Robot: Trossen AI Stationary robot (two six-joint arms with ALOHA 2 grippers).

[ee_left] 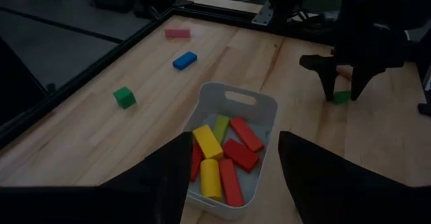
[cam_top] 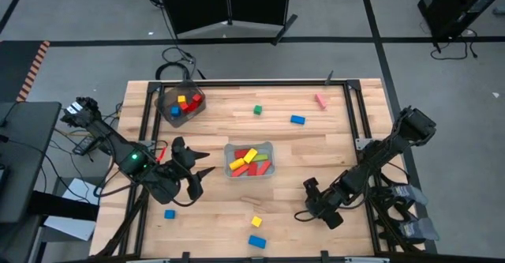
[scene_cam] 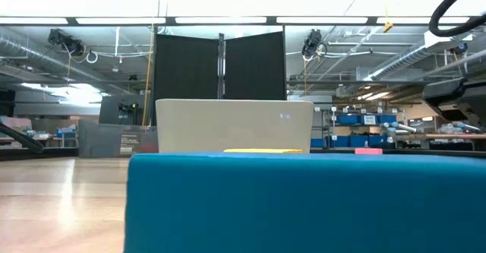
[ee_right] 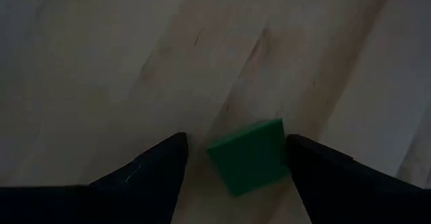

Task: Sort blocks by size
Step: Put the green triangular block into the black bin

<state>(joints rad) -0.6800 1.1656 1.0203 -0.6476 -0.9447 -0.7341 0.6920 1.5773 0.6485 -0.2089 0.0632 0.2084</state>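
The right gripper is low over the table near its front right part, fingers spread, with a small green block lying flat on the wood between the two fingertips; the block sits closer to one finger than the other, turned a little askew, and whether either finger touches it cannot be told. From the left wrist view the same green block shows on the table right under the right arm's fingers. The left gripper hangs open and empty just to the left of the clear tray at the middle of the table, pointing toward it. The tray holds long blocks, red, yellow and one light green. The dark bowl at the back left corner holds a few small cubes. Loose on the table lie a green cube, a blue bar and a pink bar toward the back, and a small blue cube, a yellow cube and a blue bar near the front edge.
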